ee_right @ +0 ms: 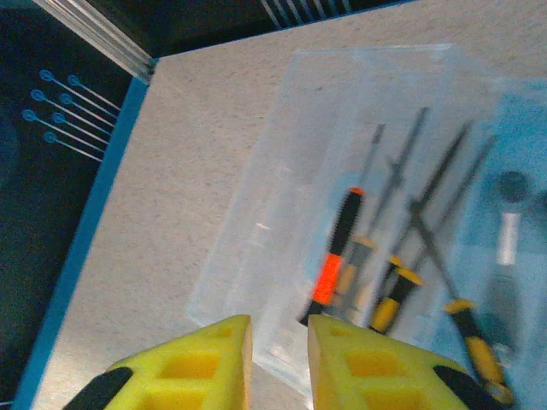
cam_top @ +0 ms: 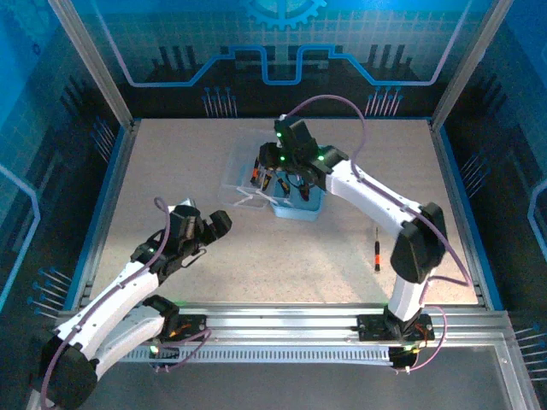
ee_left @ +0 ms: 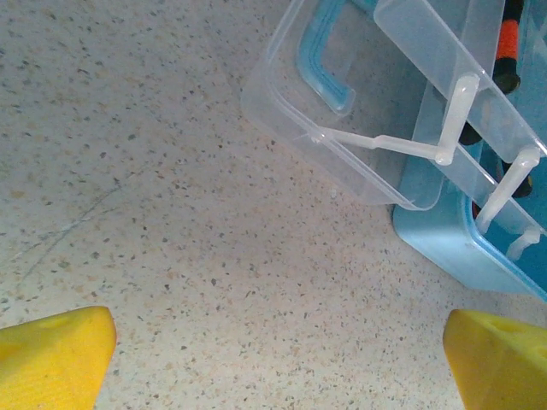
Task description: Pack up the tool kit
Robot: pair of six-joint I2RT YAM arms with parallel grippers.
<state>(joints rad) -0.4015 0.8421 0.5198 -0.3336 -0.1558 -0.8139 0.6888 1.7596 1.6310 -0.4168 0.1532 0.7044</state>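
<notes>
The tool kit [cam_top: 299, 211] stands open near the middle of the worktop [cam_top: 256, 273], its clear lid [ee_left: 342, 128] thrown back toward the left arm and its light-blue base [ee_left: 453, 248] beside it. The case looks like thin moulded plastic: light, smooth and probably slippery, likely to skid on the speckled surface if pushed from one side. The lid should flex, and the slender white hinge arms [ee_left: 380, 143] look like the part most easily strained. The blue handle [ee_left: 320, 64] set in the lid, or the lid's free edge, seem the soundest places to take hold. The slim tools are stiff and light, best pinched across the handle; a black-and-red screwdriver [ee_right: 336, 256] lies in the clear tray among others with yellow-and-black handles, and one loose screwdriver [cam_top: 376, 254] lies well apart near the right arm. The left end effector [ee_left: 278, 359] is fully released, hovering over bare worktop near the lid. The right end effector [ee_right: 279, 329] hangs above the tray, nearly clenched, with a narrow slit between its fingers and nothing in it. The right wrist view is blurred, so the tray's slots and the dark items in the base are hard to identify. The right arm covers much of the case from above, and the front latch cannot be made out.
</notes>
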